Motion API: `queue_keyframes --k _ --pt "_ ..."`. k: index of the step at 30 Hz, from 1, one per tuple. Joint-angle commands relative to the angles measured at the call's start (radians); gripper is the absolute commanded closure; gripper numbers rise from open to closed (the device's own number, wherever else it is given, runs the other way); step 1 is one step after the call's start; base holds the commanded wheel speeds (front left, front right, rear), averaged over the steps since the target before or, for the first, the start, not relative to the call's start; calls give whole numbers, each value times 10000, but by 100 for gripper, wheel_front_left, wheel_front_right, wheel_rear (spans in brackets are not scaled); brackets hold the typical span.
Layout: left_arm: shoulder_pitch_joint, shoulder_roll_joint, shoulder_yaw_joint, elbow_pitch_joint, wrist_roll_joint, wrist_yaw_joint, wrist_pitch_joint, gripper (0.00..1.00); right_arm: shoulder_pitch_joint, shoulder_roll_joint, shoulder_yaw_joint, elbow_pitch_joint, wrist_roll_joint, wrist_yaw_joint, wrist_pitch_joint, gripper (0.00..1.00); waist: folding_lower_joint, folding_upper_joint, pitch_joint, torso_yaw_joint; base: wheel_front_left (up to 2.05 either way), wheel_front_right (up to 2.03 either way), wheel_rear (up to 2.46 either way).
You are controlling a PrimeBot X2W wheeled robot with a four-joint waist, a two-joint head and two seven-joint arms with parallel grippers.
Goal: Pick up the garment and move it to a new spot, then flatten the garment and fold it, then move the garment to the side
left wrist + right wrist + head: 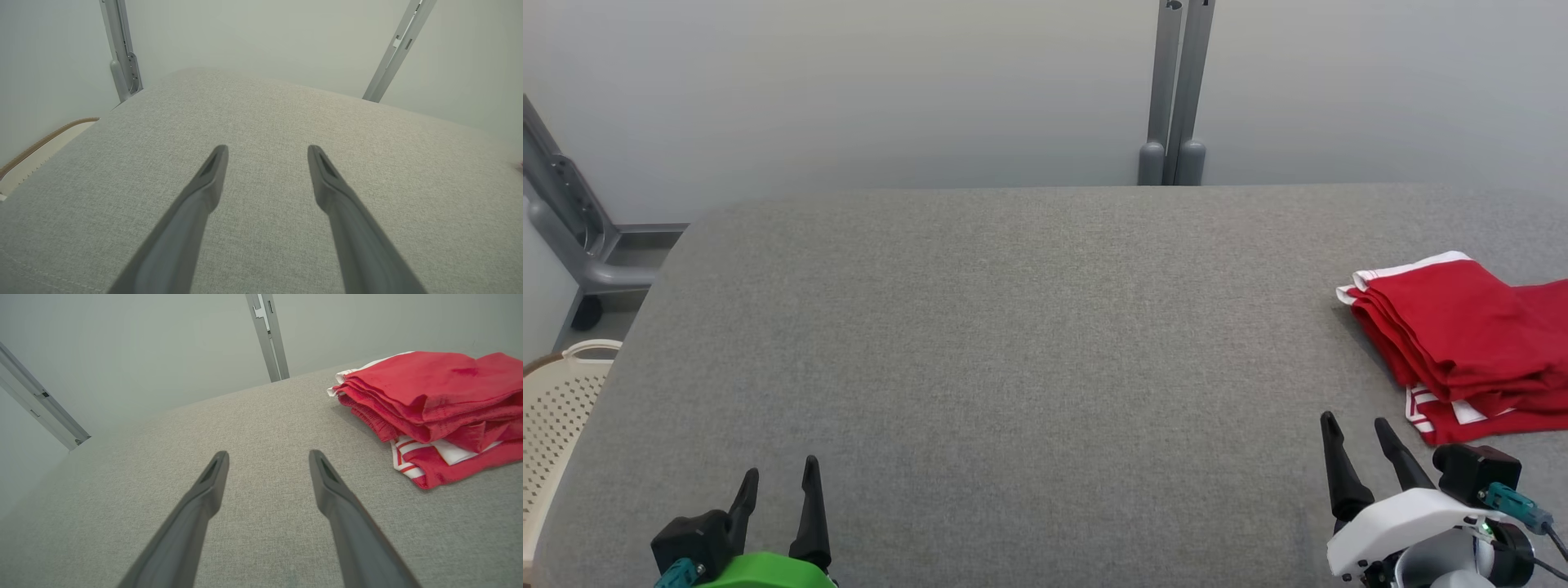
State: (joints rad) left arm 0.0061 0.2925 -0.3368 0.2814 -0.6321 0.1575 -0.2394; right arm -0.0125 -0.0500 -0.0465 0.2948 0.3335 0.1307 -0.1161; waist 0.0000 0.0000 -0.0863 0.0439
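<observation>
Folded red-and-white garment (1462, 343) sits at the frame's right edge, so I'd say the job's basically done. Left gripper (781, 467) and right gripper (1354, 419) gape empty down low; next is probably just parking.

The left gripper (781, 469) is showing two long black fingers (810, 510) that are narrowing to points, sitting on a bright green shell (764, 572) with a black block (690, 539). The right gripper (1354, 420) is sitting on a white shell (1405, 514), and a teal plug (1507, 498) is trailing a black cable (1553, 541) beside a tiny glowing green light (1486, 529).
</observation>
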Motion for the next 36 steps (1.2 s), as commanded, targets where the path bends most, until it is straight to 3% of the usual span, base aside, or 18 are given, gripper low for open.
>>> queue_keyframes --k 1,30,31,36 --pt "-22 8 52 54 -73 -19 -75 0 -135 -17 21 0 -56 -2 -44 0 0 0 30 55 0 0 0" --pt "-240 -26 6 213 -67 -84 -178 0 -131 -18 113 -34 -138 -2 82 0 0 0 197 235 0 0 0" --pt "-111 -30 -20 197 -87 -82 -82 100 -121 4 132 10 -95 0 60 100 0 0 197 233 0 0 0" --pt "42 -216 11 401 -385 -160 48 100 20 61 48 266 283 0 190 100 0 0 208 220 0 0 0"
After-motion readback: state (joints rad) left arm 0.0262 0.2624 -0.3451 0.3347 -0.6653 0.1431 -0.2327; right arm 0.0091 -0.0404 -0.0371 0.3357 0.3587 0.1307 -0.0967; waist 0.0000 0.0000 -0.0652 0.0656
